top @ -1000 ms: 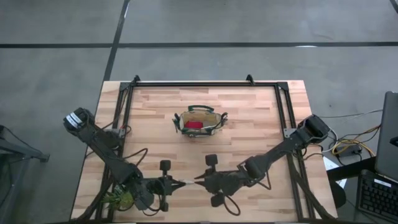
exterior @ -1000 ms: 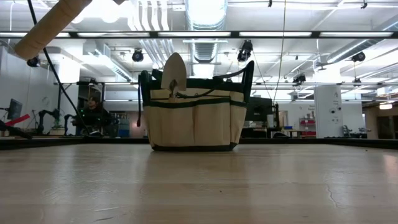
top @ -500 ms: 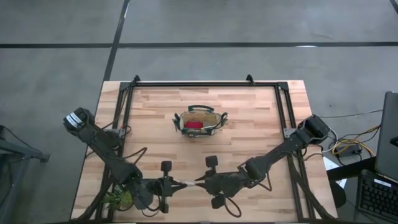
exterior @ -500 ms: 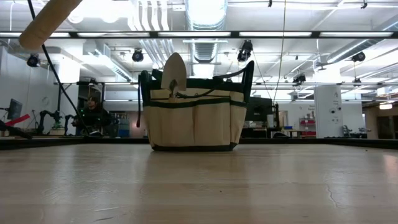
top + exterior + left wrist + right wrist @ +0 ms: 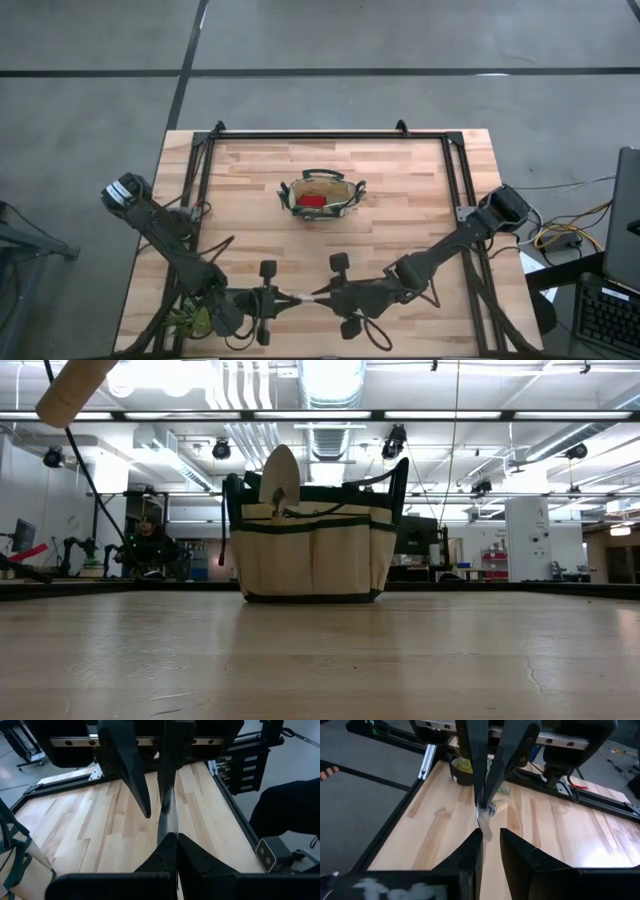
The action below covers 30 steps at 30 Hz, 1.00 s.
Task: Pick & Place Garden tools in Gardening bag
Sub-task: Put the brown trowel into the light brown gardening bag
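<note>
- Trowel [image 5: 303, 296] hangs level above the near edge of the counter [image 5: 400, 190], held between the two arms, which meet there tip to tip.
- Left hand [image 5: 283, 297] grips the trowel by its blade; in the right wrist view its fingers [image 5: 476, 755] pinch the thin silver metal [image 5: 484, 822].
- Right hand [image 5: 318, 294] has its fingers apart; in the left wrist view one finger [image 5: 131, 762] stands clear to the side while the other lies along the blade.
- In the right wrist view, the right hand's own fingers [image 5: 517, 850] sit either side of the blade tip with a gap showing.
- Bag [image 5: 321, 196] stands upright near the middle of the counter, well apart from both hands.
- A red item [image 5: 312, 200] lies inside the bag.
- In the low view, a second trowel's blade [image 5: 279, 475] pokes up out of the bag's top.
- A green plant [image 5: 185, 321] sits at the near left corner, just beside the left arm.
- Seen low, a person [image 5: 150, 545] sits far back in the room.
</note>
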Tool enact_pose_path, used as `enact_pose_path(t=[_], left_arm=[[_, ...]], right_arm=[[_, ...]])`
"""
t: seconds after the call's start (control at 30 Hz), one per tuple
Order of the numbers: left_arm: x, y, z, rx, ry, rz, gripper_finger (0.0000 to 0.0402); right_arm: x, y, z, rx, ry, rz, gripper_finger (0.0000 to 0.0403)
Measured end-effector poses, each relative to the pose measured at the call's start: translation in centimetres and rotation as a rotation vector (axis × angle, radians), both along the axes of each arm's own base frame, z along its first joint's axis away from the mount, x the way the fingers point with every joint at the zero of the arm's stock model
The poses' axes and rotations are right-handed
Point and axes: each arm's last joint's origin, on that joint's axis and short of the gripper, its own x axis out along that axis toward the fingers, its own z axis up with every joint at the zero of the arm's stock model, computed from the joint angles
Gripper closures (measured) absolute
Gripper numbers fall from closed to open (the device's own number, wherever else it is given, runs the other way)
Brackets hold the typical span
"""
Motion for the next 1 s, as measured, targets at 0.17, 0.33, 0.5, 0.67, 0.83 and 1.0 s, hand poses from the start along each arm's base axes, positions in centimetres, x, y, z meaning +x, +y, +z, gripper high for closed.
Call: enact_pose_path(t=[0.17, 0.33, 0.5, 0.67, 0.83, 1.0], left_arm=[[0.05, 0.04, 0.02, 0.003, -0.003, 0.002, 0.0397], [0.15, 0.16, 0.03, 0.004, -0.005, 0.01, 0.0397], [0.35, 0.39, 0.04, 0.004, -0.006, 0.022, 0.0397], [0.48, 0.53, 0.03, 0.001, -0.005, 0.026, 0.0396], [0.49, 0.61, 0.02, -0.006, -0.01, 0.049, 0.0395], [0.5, 0.72, 0.03, 0.002, -0.019, 0.08, 0.0368]], right_arm=[[0.03, 0.02, -0.02, 0.001, -0.002, 0.0, 0.0349], [0.05, 0.0, 0.01, 0.003, -0.005, -0.003, 0.0359], [0.06, -0.01, 0.01, 0.004, -0.005, -0.002, 0.0388], [0.05, -0.03, -0.01, 0.001, -0.004, -0.007, 0.0393], [0.0, -0.08, 0.01, -0.003, 0.0, -0.013, 0.0394], [-0.07, -0.17, 0.08, 0.018, 0.005, -0.026, 0.0395]])
